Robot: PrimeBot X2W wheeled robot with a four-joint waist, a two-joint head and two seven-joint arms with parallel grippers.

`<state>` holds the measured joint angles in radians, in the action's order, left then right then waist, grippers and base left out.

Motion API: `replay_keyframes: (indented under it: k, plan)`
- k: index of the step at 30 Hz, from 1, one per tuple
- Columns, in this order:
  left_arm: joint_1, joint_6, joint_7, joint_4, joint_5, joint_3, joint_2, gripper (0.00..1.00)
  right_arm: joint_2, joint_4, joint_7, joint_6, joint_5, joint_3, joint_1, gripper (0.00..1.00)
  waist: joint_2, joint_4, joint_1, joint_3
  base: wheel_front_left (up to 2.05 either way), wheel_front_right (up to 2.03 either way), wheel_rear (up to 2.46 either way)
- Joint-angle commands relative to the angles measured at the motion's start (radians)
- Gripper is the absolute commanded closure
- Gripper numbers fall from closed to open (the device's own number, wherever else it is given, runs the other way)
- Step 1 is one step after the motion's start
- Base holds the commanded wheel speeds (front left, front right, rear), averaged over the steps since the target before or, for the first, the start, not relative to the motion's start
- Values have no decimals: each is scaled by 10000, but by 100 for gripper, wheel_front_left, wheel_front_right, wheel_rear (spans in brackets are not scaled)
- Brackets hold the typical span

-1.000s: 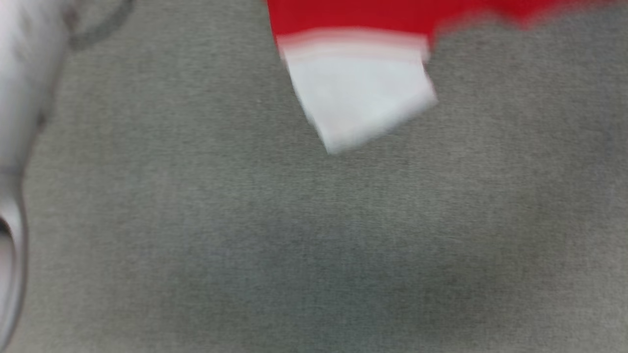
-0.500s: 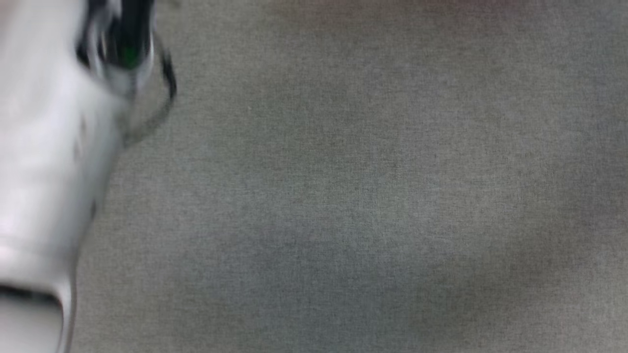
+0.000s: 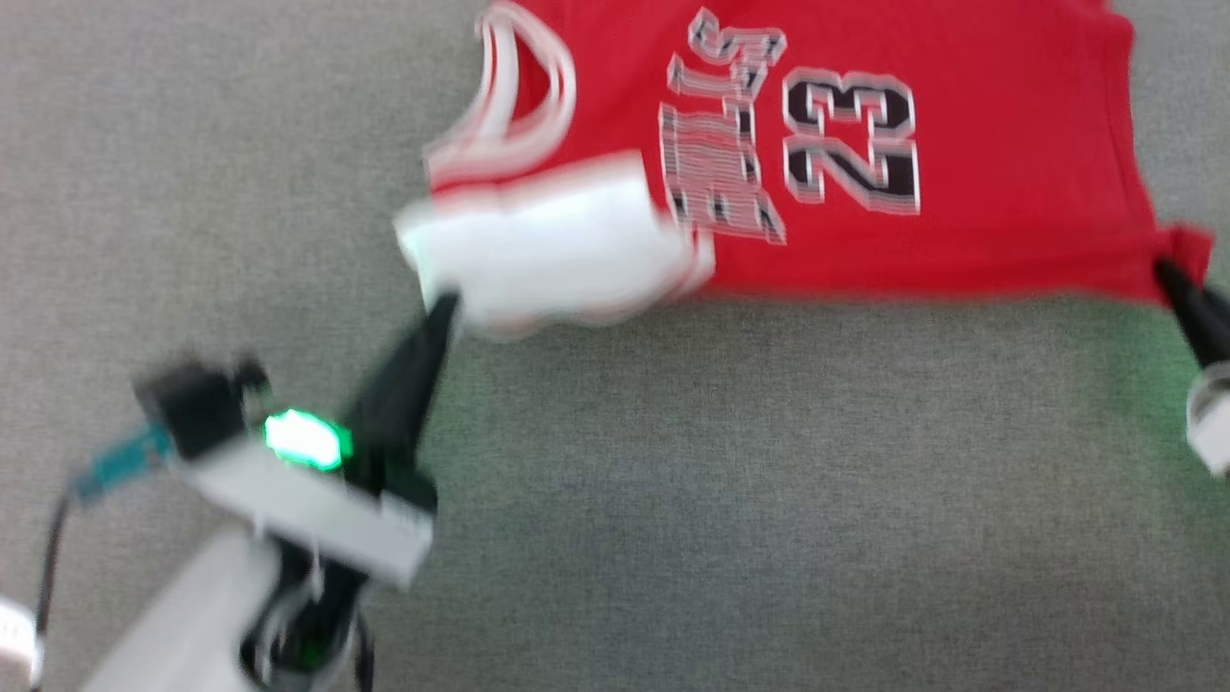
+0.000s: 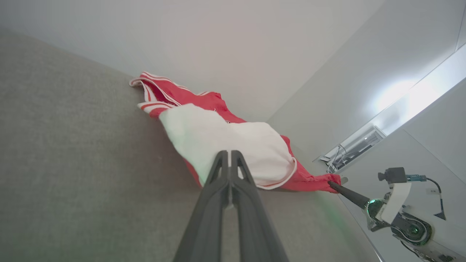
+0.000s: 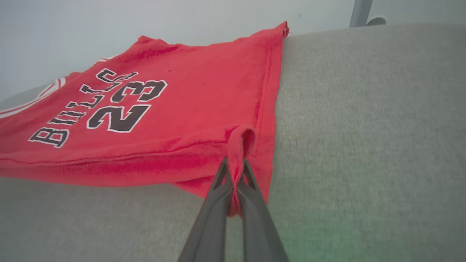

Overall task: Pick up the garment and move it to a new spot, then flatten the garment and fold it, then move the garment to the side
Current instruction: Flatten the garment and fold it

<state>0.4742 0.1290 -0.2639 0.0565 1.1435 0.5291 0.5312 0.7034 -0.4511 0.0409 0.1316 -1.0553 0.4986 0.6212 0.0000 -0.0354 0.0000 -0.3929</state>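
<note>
The garment (image 3: 1009, 144) is a red jersey with a black-and-white "23" and lies spread on the grey surface at the top of the head view. Its white sleeve (image 3: 548, 240) is folded over the chest. My left gripper (image 3: 449, 306) is shut on the near edge of that sleeve; in the left wrist view the closed left gripper (image 4: 229, 154) meets the white sleeve (image 4: 225, 134). My right gripper (image 3: 1165, 269) is shut on the hem corner at the right. In the right wrist view the right gripper (image 5: 235, 165) pinches a fold of the red garment (image 5: 204, 91).
The grey fabric surface (image 3: 769, 481) stretches wide in front of the garment. A pale wall (image 4: 218, 36) rises behind the surface's far edge. A pale post (image 5: 360, 12) stands beyond the far right edge in the right wrist view.
The head view has changed a lot, as my arms brought the garment down and back into view. Before, it showed grey surface, a pale forearm and a strip of sleeve; now it shows the spread garment and both grippers.
</note>
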Motion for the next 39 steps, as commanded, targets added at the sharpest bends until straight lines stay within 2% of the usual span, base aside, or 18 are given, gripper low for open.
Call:
replay_keyframes:
  k: [1, 11, 15, 20, 24, 30, 33, 39]
  plan:
    - [-604, 19, -1, -396, -70, 120, 270, 100, 201, 348, -18, -18, -230, -100, -541, 100, 0, 32, 0, 181, 0, 0, 0]
    - [-3392, 19, 2, -2486, 150, 460, 1448, 100, 1490, 2851, -210, -18, -559, -1345, -4160, 100, 0, 181, 0, 374, 0, 0, 0]
    - [-4296, 20, 1, -3297, 297, 549, 1771, 100, 1570, 3664, -476, -18, -316, -2079, -5367, 100, 0, 163, 0, 361, 0, 0, 0]
    - [-4786, -18, 35, -4067, 212, 539, 2178, 100, 1235, 4568, -886, -18, 101, -3208, -6400, 100, 0, 133, 0, 312, 0, 0, 0]
    - [-3927, -36, 400, -4120, 5, 483, 2166, 100, 700, 4998, -1294, -18, 555, -3979, -6453, 100, 0, 149, 0, 295, 0, 0, 0]
    - [-1704, 8, 1187, -3249, 522, 426, 1653, 100, 94, 5092, -2026, -18, 1099, -4430, -5349, 100, 0, -17, 0, 203, 0, 0, 0]
    - [-489, 20, 1605, -2457, 691, 612, 1377, 100, -193, 4788, -2281, -18, 1136, -4401, -4542, 100, 0, -151, 0, 79, 0, 0, 0]
    - [1463, 24, 1731, -399, 1071, 1067, 717, 100, -622, 3643, -2419, -18, 1582, -3848, -3086, 100, 0, -402, 0, -292, 0, 0, 0]
